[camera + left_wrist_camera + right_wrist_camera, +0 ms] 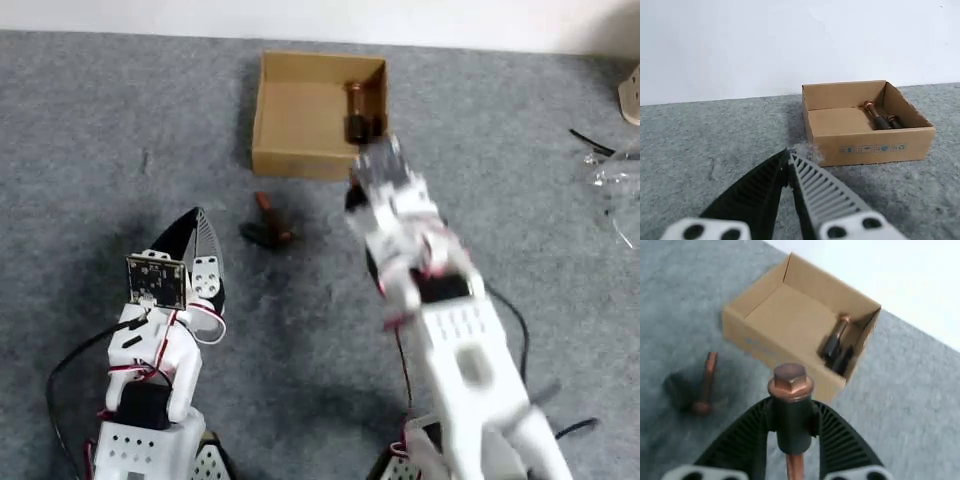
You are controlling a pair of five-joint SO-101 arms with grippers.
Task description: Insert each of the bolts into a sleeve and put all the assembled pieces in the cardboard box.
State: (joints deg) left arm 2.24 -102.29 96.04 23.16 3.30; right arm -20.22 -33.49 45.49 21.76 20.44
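Clamping sleeved bolt (pixel 791 386), right end effector (pixel 791 411), near cardboard box (pixel 765 347)

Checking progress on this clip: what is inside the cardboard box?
Two bolt-and-sleeve pieces lie along one side wall of the cardboard box; remaining floor bare. From above, the right gripper covers the nearest corner.

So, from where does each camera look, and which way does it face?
High view: fixed above the table, looking down on left arm, right arm, cardboard box.
Left wrist view: low, facing the box's side; shut left end effector shows.
Right wrist view: raised, looking down at the box; right end effector grips a sleeved bolt.
Shared: all show the box.
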